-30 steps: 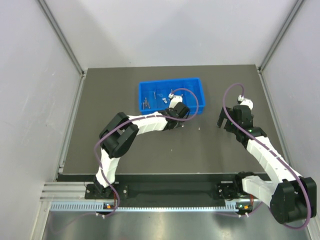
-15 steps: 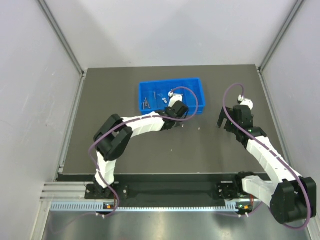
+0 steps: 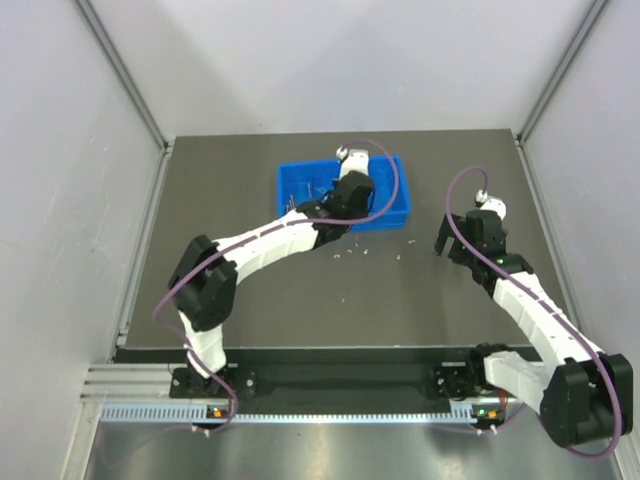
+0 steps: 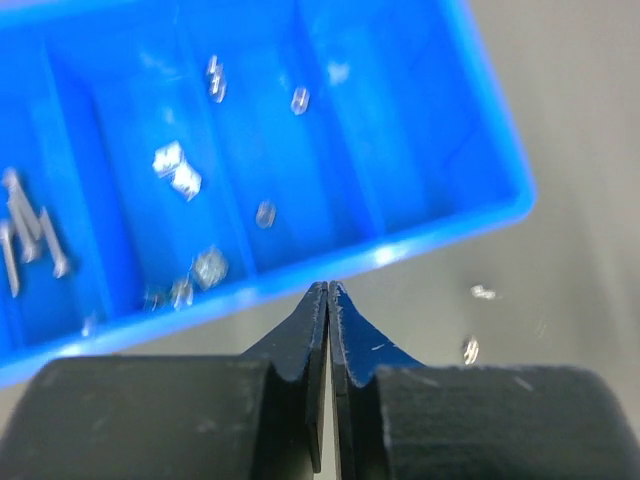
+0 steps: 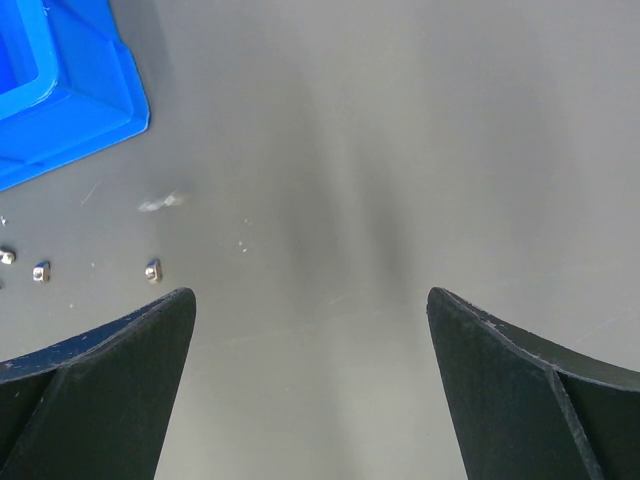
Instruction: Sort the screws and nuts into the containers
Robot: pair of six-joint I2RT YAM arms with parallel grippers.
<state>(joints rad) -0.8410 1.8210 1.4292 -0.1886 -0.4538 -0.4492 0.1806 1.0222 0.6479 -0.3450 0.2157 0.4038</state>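
Note:
The blue tray [image 3: 290,172] lies at the table's far middle. In the left wrist view its wall [image 4: 420,245] runs just past my fingertips. Screws [image 4: 30,230] lie in a left compartment and nuts [image 4: 175,168] in the middle ones. My left gripper [image 4: 328,288] is shut, its tips meeting at the tray's near wall, with nothing showing between them; in the top view it [image 3: 347,212] hangs over the tray's front edge. Loose nuts [image 3: 365,250] lie on the table in front of the tray. My right gripper [image 5: 310,310] is open and empty over bare table, right of the tray [image 5: 60,110].
Two small silvery pieces [image 4: 483,292] lie on the dark table just right of my left fingertips. Three nuts [image 5: 152,270] lie left of my right gripper [image 3: 445,240]. Grey walls enclose the table on three sides.
My left arm has reached farther, from just in front of the tray to over its front edge, uncovering loose pieces on the table. The right arm has not moved.

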